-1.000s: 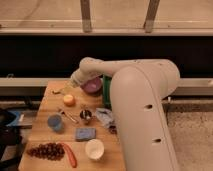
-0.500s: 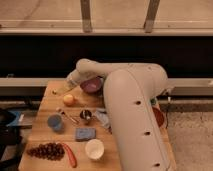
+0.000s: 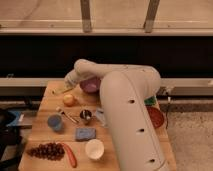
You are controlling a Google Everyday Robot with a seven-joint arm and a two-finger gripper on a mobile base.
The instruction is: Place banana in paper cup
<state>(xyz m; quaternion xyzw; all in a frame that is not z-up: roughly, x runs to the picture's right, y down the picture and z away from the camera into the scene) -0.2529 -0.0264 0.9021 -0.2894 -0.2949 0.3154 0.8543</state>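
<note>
The banana [image 3: 60, 91], small and pale yellow, lies near the far left corner of the wooden table [image 3: 40, 130]. My gripper [image 3: 67, 84] is at the end of the big white arm, right over the banana's right end, between it and the purple bowl [image 3: 90, 85]. I cannot see whether it touches the banana. The white paper cup [image 3: 94, 148] stands upright near the table's front edge, far from the gripper.
A round orange fruit [image 3: 69, 100] sits just in front of the banana. A light-blue cup [image 3: 55, 122], a metal cup [image 3: 86, 116], a blue sponge [image 3: 85, 133], dark grapes [image 3: 44, 151] and a red pepper [image 3: 70, 155] lie nearer. A red bowl [image 3: 156, 117] is at the right.
The gripper has moved left and down from beside the purple bowl toward the banana at the far left corner. The objects on the table have not moved.
</note>
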